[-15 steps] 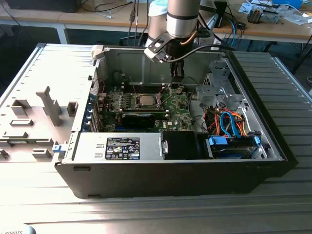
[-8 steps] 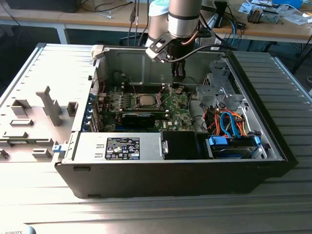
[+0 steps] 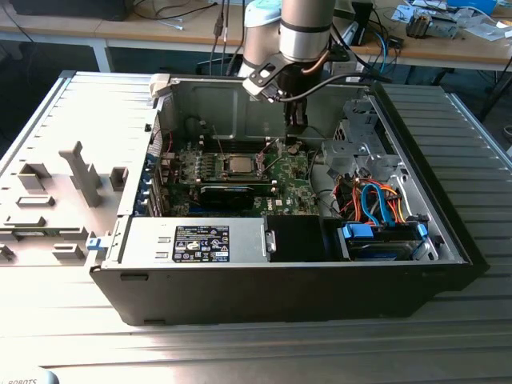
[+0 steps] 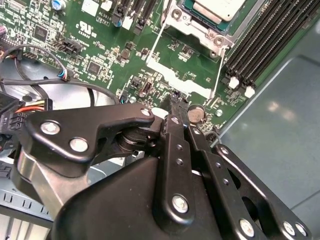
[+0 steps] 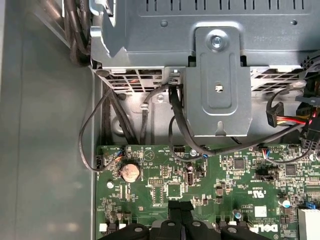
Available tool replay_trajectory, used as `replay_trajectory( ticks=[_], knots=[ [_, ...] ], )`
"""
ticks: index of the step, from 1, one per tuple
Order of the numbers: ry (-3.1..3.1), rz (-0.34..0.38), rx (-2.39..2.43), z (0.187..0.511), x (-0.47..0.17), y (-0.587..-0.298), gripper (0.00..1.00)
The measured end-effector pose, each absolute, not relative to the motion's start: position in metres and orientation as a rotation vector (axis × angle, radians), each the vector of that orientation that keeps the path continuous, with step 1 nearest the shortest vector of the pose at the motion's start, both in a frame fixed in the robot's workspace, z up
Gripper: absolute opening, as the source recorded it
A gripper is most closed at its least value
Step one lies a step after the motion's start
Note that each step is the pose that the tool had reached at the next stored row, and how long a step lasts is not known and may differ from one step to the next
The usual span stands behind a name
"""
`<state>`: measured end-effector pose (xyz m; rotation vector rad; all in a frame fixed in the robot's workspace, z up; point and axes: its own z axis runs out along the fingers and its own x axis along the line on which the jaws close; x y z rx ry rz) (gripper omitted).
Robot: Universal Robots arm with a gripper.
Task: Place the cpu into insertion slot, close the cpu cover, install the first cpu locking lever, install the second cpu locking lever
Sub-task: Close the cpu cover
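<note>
A ribbed grey metal table (image 3: pixel 448 336) carries an open black computer case (image 3: pixel 280 296). Wooden desks (image 3: pixel 448 48) run across the far side of the room, and grey fixture blocks (image 3: pixel 80 172) sit on the table at the exterior view's left. Inside the case the green motherboard (image 3: pixel 280 180) lies flat. The power supply (image 3: pixel 200 240) walls it in on the near side, and a drive cage (image 3: pixel 360 144) with orange and blue cables (image 3: pixel 376 200) crowds the exterior view's right. The case is open on top, so the space above the board is free. The cpu (image 3: pixel 240 164) lies flat mid-board, hiding the insertion slot, with the cpu cover (image 4: pixel 200 31) a silver frame swung open to its right in the exterior view. Two thin locking levers (image 4: pixel 154 47) slant away from the frame's corners. The arm (image 3: pixel 300 32) stands over the case's far wall, pointing down. The gripper (image 3: pixel 297 122) hangs just above the board's far edge, close to a coin battery (image 4: pixel 196 114), apart from the cpu and to its right in the exterior view. Its fingers are pressed together on nothing.
</note>
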<state>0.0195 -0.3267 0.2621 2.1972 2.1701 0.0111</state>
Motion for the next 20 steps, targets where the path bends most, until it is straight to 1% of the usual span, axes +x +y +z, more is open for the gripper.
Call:
replay_trajectory(
  ticks=[5, 20],
  knots=[
    [2.172, 0.007, 2.199, 0.256, 0.02, -0.327, 0.11],
    [2.171, 0.01, 2.198, 0.257, 0.004, -0.327, 0.11]
  ],
)
